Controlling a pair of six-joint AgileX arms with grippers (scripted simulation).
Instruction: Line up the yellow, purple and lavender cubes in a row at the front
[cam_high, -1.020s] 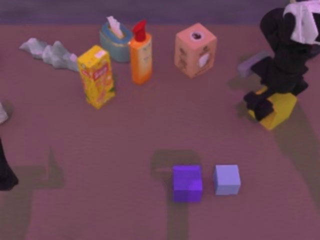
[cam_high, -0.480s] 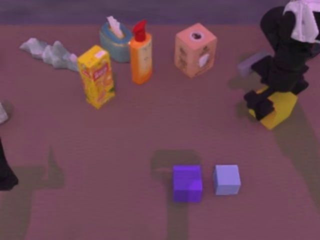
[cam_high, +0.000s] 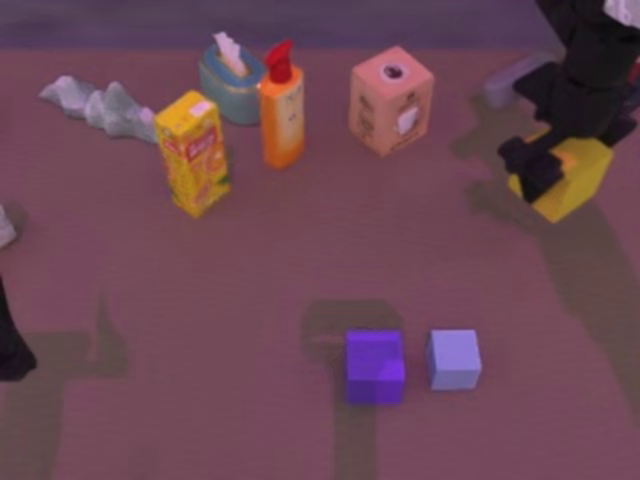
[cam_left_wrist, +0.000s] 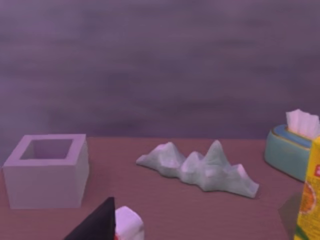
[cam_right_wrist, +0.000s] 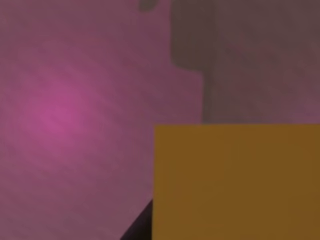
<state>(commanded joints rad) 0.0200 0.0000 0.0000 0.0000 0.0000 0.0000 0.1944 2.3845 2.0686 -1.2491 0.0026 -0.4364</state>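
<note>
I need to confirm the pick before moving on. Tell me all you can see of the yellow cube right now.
The yellow cube is a plain matte orange-yellow block, the largest of the three cubes, with flat unmarked faces. It sits at the top view's far right, well behind the purple cube and lavender cube. The right end effector is on top of it, covering part of its upper face. In the right wrist view one face fills the lower corner, and whether the cube touches the table cannot be told.

Dim purplish light; soft blur; long shadows.
</note>
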